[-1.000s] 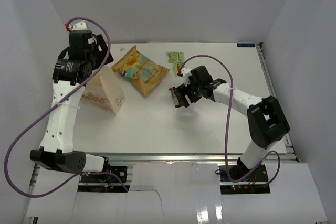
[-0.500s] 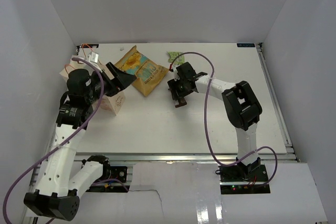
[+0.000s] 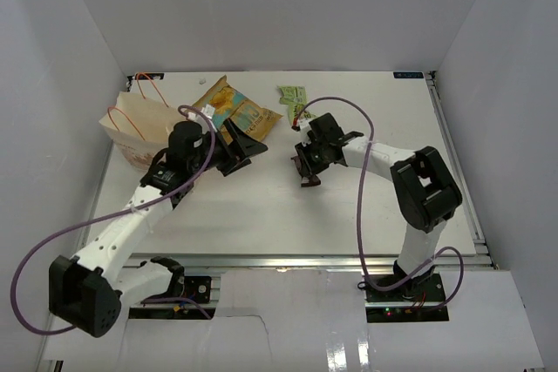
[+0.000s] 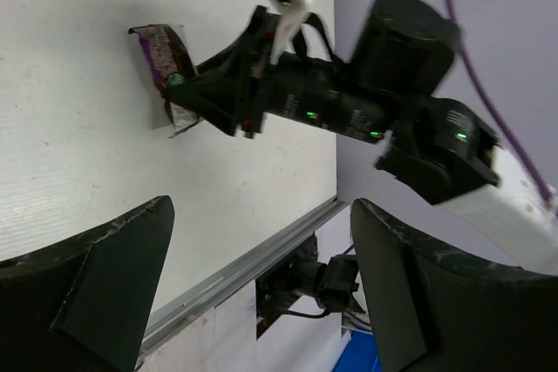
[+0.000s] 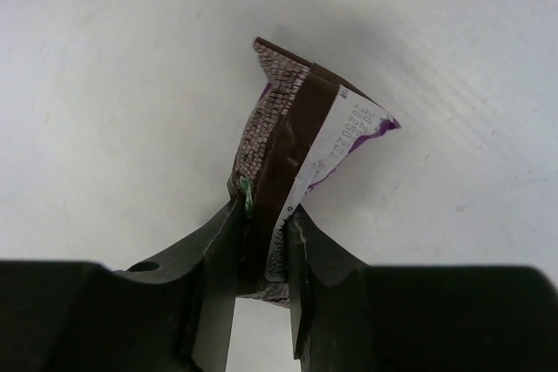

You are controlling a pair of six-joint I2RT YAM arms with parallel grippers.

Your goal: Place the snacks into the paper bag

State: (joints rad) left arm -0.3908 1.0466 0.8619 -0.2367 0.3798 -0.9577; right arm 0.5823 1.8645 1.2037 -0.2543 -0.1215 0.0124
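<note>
The cream paper bag (image 3: 138, 138) with orange cord handles sits at the table's back left. A yellow-and-teal chip bag (image 3: 228, 109) lies right of it, partly covered by my left gripper (image 3: 245, 147). That gripper hangs open and empty over the table. In the left wrist view its fingers (image 4: 105, 276) stand wide apart. A green sachet (image 3: 292, 93) lies further back. My right gripper (image 5: 261, 237) is shut on the lower end of a brown bar (image 5: 292, 124) with a purple-and-white back. The bar (image 3: 308, 169) lies on the table near the middle.
The right arm (image 4: 349, 111) fills the upper half of the left wrist view, with the brown bar (image 4: 161, 54) at its tip. White walls close the left, back and right sides. The table's metal front rail (image 3: 288, 260) runs along the near edge.
The right gripper has closed on the brown bar. The left arm has swung down and right from the paper bag to beside the chip bag, and the bag's handles now show.
</note>
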